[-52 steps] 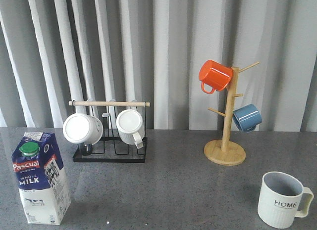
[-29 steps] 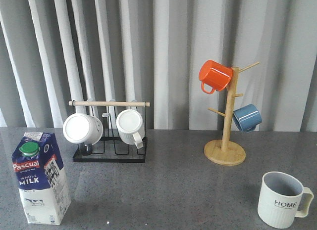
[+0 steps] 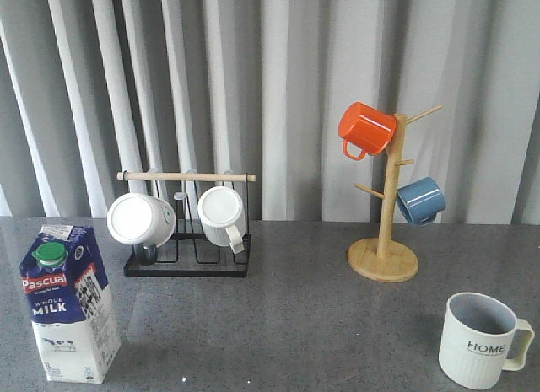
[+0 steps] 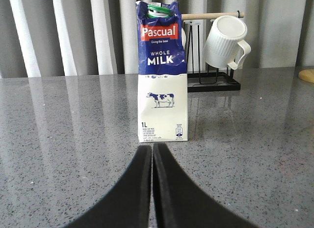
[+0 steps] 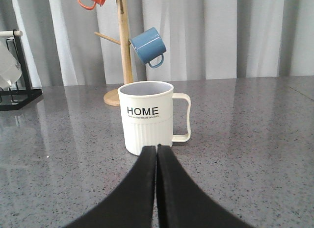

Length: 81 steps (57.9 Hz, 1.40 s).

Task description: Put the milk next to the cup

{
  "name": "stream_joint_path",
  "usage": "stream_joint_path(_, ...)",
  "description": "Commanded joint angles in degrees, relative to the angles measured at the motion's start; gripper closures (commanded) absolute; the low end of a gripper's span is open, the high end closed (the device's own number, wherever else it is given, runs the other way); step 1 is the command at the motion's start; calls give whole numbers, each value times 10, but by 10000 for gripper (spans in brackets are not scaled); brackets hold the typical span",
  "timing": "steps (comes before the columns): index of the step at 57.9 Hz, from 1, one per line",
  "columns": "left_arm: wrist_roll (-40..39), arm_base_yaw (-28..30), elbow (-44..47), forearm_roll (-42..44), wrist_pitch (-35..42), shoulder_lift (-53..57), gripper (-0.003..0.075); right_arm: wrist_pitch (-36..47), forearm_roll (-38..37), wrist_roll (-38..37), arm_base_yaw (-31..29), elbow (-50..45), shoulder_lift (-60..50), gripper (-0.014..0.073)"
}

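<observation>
The milk [image 3: 70,303], a blue and white carton with a green cap, stands upright at the front left of the table. It also shows in the left wrist view [image 4: 162,73]. My left gripper [image 4: 152,148] is shut and empty, just short of the carton's base. The cup [image 3: 483,340], a cream ribbed mug lettered "HOME", stands at the front right, handle to the right. It also shows in the right wrist view [image 5: 147,117]. My right gripper [image 5: 156,148] is shut and empty, just in front of the cup. Neither gripper shows in the front view.
A black wire rack [image 3: 187,264] with a wooden bar holds two white mugs [image 3: 140,218] at the back left. A wooden mug tree [image 3: 384,257] at the back right carries an orange mug [image 3: 366,129] and a blue mug [image 3: 420,200]. Grey curtains hang behind.
</observation>
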State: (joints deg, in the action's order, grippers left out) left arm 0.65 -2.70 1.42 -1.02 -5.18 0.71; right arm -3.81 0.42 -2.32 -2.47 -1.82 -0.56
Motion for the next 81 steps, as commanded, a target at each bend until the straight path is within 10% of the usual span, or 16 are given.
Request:
stream_joint_path(1,-3,-2,-12,-2,71,6,727,51,-10,8,0,-1,-7,603)
stream_joint_path(13,-48,-2,-88,-43,215,-1,727,268,-4,-20,4,59,-1,603)
stream_joint_path(29,42,-3,-312,-43,115,-227,727,82,0,114,4,293,251,603)
stream_joint_path(57,10,-37,-325,-43,84,-384,710,-3,12,96,11,304,414,594)
stream_joint_path(81,10,-37,-328,-43,96,-448,178,-20,12,96,11,305,414,89)
